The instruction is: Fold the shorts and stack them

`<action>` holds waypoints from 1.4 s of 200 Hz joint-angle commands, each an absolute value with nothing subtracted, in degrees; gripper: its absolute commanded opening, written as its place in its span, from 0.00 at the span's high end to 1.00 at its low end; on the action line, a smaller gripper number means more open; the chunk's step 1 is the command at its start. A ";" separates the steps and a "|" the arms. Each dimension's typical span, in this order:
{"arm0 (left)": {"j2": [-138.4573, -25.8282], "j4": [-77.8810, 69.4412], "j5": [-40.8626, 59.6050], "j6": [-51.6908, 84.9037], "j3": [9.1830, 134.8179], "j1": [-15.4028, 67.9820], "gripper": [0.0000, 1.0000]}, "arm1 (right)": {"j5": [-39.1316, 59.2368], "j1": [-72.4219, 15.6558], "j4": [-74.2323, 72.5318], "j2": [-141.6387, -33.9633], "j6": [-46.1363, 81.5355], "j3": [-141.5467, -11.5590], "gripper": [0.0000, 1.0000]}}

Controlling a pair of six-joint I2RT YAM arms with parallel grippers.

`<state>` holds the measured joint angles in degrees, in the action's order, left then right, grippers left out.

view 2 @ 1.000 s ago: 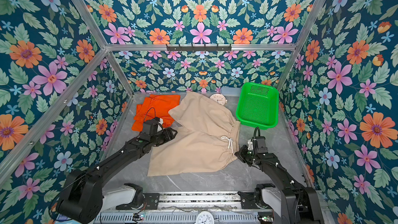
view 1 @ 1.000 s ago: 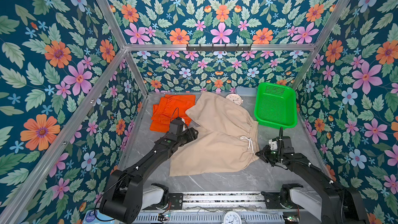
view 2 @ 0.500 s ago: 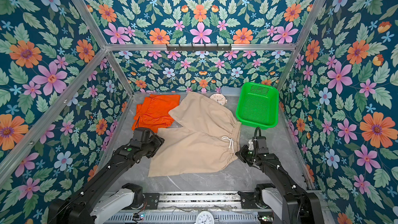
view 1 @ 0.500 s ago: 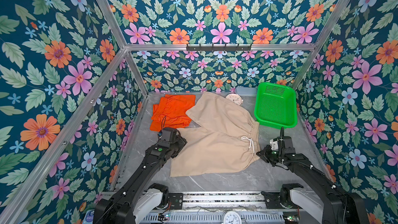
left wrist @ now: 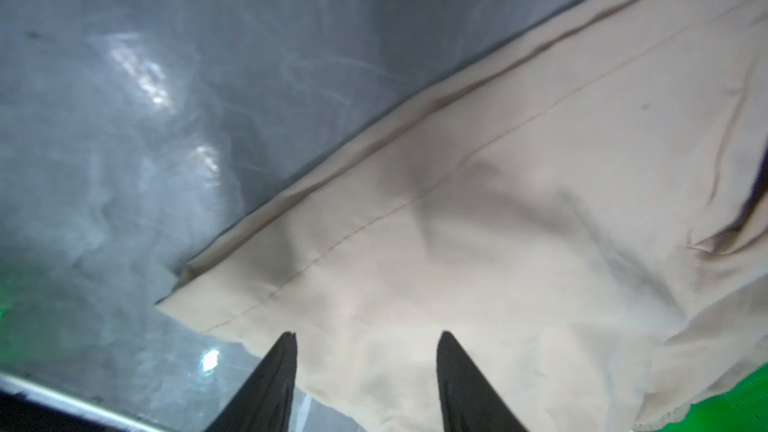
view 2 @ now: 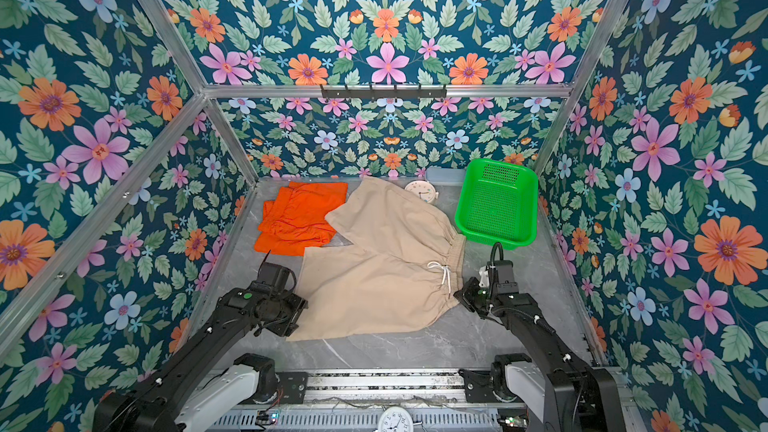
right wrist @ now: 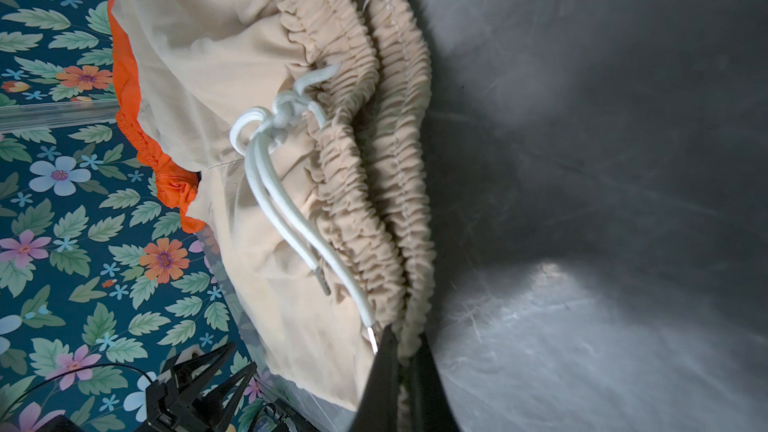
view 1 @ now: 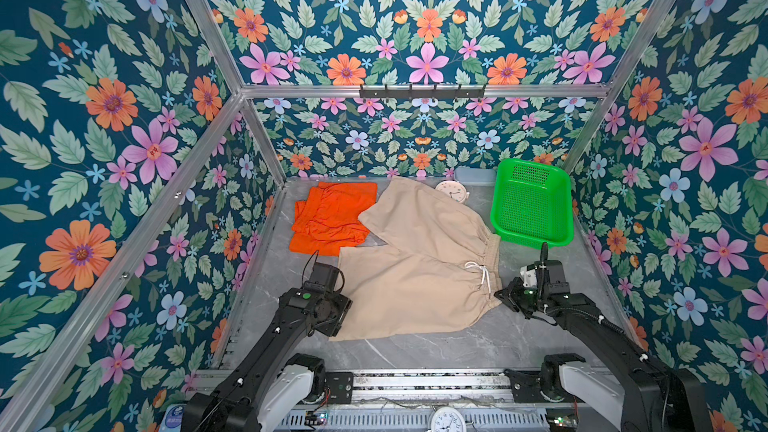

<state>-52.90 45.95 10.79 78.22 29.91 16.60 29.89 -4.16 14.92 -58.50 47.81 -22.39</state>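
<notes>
beige shorts (view 1: 415, 280) lie spread flat mid table (view 1: 419, 351), with the far leg overlapping the edge of the folded orange shorts (view 1: 332, 218) at the back left. your right gripper (right wrist: 405, 332) is pinched tight on the beige waistband (right wrist: 374, 160). your left gripper (left wrist: 365, 334) hangs over the near leg's hem corner, fingers apart, nothing gripped. green basket (view 1: 530, 238) sits just beside the waistband, and a small clock (view 1: 452, 191) peeks out behind the far leg.
</notes>
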 commanded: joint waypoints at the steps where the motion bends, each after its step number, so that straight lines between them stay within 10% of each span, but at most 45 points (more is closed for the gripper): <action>1: -51.70 52.09 9.89 80.46 28.70 16.54 0.45 | 30.23 -4.16 14.20 -58.95 47.96 -22.59 1.00; 136: -51.82 50.59 5.66 80.16 23.28 16.47 0.56 | 30.50 -4.41 14.49 -58.45 48.16 -22.50 1.00; 228: -53.19 48.14 -0.28 78.87 23.25 16.51 0.98 | 30.32 -4.50 18.34 -55.95 47.61 -22.97 1.00; 280: -46.87 57.81 -5.53 77.49 29.61 16.48 1.00 | 29.81 -7.27 28.06 -51.82 47.77 -25.26 1.00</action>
<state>-49.36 51.59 -0.32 78.81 26.87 16.53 30.11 -5.34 21.15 -53.91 47.55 -23.73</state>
